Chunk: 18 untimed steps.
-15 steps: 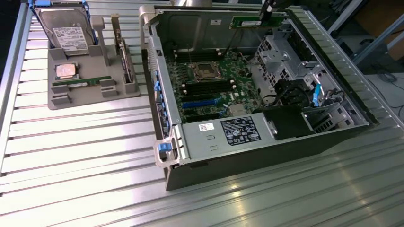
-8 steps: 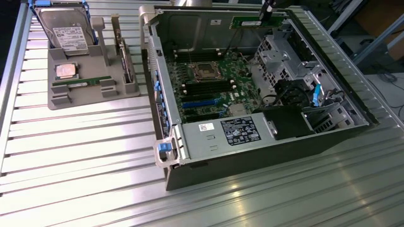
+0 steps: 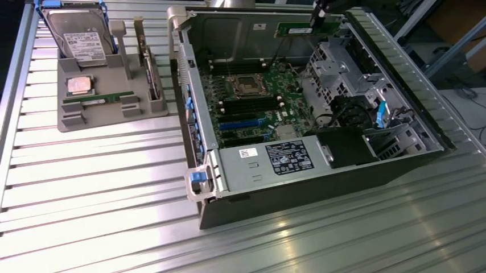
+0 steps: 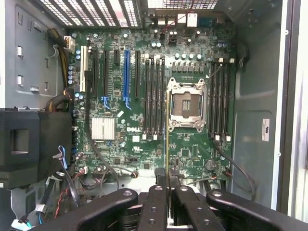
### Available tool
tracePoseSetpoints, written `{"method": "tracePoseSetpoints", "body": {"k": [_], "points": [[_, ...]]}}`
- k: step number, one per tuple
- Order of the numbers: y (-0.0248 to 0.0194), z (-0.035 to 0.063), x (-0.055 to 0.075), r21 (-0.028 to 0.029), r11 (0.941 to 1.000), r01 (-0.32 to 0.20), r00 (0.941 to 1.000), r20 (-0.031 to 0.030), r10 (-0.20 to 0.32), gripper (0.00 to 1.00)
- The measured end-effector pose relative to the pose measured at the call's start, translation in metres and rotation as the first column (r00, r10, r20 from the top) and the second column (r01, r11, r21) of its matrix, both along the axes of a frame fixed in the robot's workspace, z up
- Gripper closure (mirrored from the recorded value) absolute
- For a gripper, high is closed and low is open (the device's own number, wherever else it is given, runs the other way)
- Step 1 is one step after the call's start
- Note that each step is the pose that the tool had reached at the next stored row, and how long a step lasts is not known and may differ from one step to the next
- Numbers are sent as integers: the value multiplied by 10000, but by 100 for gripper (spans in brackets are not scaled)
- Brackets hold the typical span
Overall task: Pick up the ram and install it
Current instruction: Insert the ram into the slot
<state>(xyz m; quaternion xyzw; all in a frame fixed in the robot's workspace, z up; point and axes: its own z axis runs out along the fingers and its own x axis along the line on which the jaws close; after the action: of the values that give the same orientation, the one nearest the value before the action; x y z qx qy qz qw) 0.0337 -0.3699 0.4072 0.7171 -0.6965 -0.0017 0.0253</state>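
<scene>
Exterior view: your gripper [image 3: 315,23] holds one ram [image 3: 308,28] above the open computer case [image 3: 304,187]; a second ram stick [image 3: 97,100] lies in the grey tray [image 3: 106,122]. Wrist view: you see the fingers [image 4: 154,202] clamped on that ram's edge [image 4: 166,139], over the motherboard [image 4: 144,96] beside one CPU socket [image 4: 186,104].

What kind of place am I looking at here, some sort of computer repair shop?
Probably a lab or test bench for robotic computer assembly. An open computer case lies on a ribbed metal table, a grey parts tray holds spare components, and the gripper holds a ram stick over the motherboard.
</scene>
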Motion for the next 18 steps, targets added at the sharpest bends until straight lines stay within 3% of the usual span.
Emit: {"method": "tracePoseSetpoints", "body": {"k": [18], "points": [[0, -143, -10, 0, 10000, 0, 10000, 0, 0, 88]]}}
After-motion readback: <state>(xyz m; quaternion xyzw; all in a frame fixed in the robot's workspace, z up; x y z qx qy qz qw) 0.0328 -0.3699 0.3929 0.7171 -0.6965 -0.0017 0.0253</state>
